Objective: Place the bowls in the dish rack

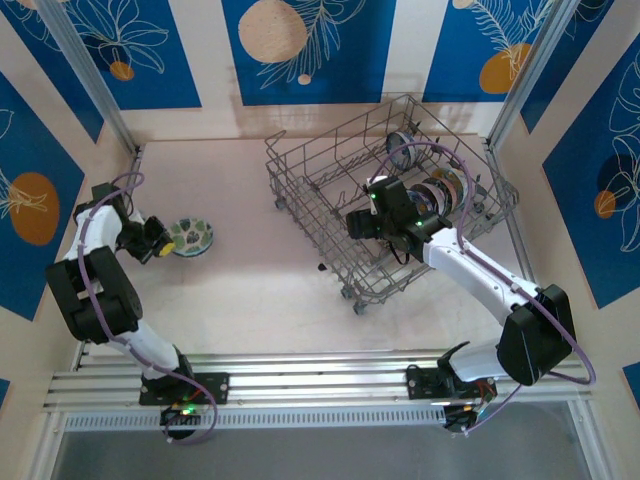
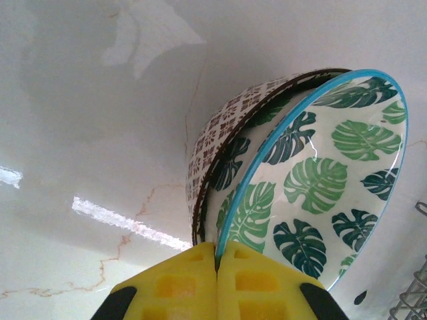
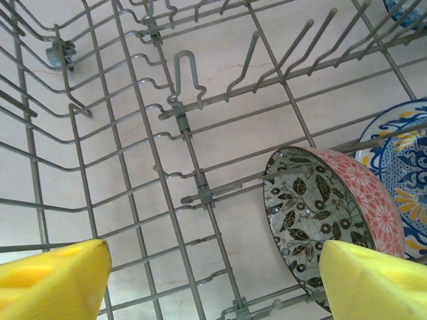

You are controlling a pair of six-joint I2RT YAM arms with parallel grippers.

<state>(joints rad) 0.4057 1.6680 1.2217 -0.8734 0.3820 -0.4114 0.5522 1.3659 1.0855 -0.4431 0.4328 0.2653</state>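
1. Top external: the left gripper (image 1: 160, 239) is at centre left of the frame, against the near rim of the green-leaf bowl (image 1: 191, 237), which sits on the table (image 1: 250, 280). The dish rack (image 1: 300, 170) stands at centre right. The right gripper (image 1: 365, 225) is inside it, with racked bowls (image 1: 440, 192) just to its right.
2. Left wrist: the yellow fingers (image 2: 173, 287) are pressed together at bottom centre, pinching the blue rim of the green-leaf bowl (image 2: 320, 180). That bowl is nested in a brown-patterned bowl (image 2: 220, 133).
3. Right wrist: the fingers (image 3: 53, 277) sit in the two lower corners, spread wide and holding nothing. The pink bowl (image 3: 347, 193) stands on edge between tines at lower right. The blue-and-yellow bowl (image 3: 400, 153) is just beyond it at the right edge.
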